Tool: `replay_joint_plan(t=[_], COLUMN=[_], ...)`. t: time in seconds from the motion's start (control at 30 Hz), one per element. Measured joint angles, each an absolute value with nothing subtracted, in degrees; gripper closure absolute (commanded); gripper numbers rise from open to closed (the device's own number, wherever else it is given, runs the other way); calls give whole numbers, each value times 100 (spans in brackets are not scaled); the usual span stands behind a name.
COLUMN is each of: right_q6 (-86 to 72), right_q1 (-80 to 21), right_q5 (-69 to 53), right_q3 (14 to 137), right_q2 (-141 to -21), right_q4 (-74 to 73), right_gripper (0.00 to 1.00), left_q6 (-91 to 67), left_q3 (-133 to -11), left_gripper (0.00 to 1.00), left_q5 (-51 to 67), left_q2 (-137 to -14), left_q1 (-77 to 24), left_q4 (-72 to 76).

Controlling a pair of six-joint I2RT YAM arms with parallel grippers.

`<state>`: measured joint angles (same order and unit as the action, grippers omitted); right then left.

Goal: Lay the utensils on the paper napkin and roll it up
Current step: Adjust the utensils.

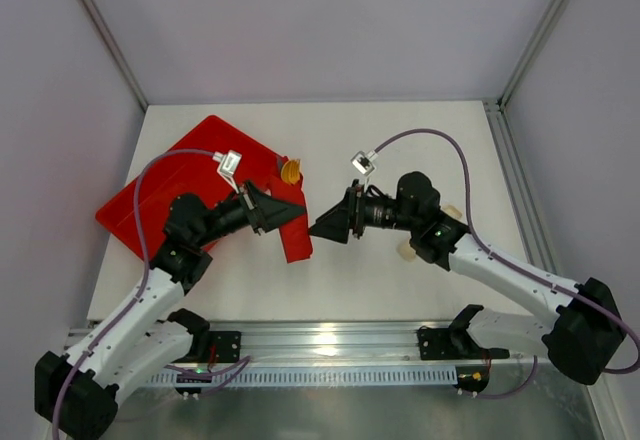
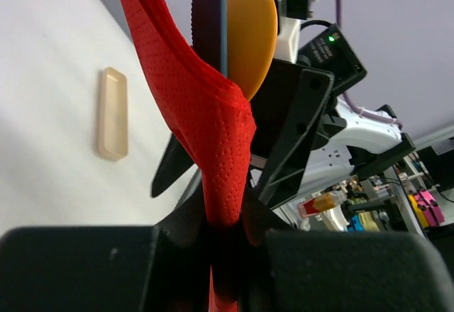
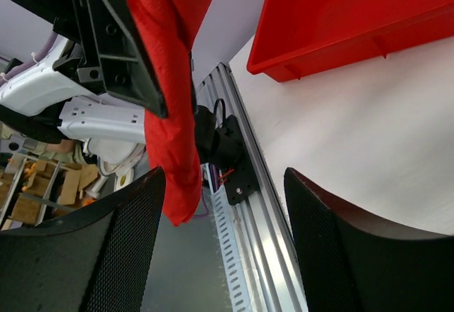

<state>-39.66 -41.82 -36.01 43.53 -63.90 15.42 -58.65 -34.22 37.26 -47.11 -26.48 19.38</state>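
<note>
My left gripper is shut on the red paper napkin, which hangs crumpled from the jaws above the table. In the left wrist view the napkin rises from between my fingers. My right gripper is open and empty, facing the left one just right of the napkin. In the right wrist view the napkin hangs ahead of my wide-open fingers, apart from them. One pale tan shallow dish lies flat on the white table. Pale pieces show partly hidden under my right arm.
The large red plastic tray lies at the left, and it also shows in the right wrist view. An orange rounded object sticks out of the napkin's end, held up with it. The metal rail runs along the near table edge.
</note>
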Motion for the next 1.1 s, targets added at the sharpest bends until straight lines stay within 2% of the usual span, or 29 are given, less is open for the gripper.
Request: replay_joint_plan(t=[0.87, 1.07, 1.1], right_q6=[-5072, -5096, -5096], right_q1=[-4305, -4523, -4550], right_q5=[-4311, -4320, -4318], right_q3=[4351, 4394, 4403], right_q2=[-6910, -7098, -7102], right_q4=[3284, 3280, 3286], right_gripper=[44, 53, 57], left_q6=[-6117, -6119, -6123], left_q3=[-3339, -3339, -3339], left_gripper=[100, 100, 100], left_q5=[3253, 3234, 3232], left_q2=[-4842, -4845, -4847], left_q1=[-3138, -3181, -3186], left_q4=[2652, 2709, 2724])
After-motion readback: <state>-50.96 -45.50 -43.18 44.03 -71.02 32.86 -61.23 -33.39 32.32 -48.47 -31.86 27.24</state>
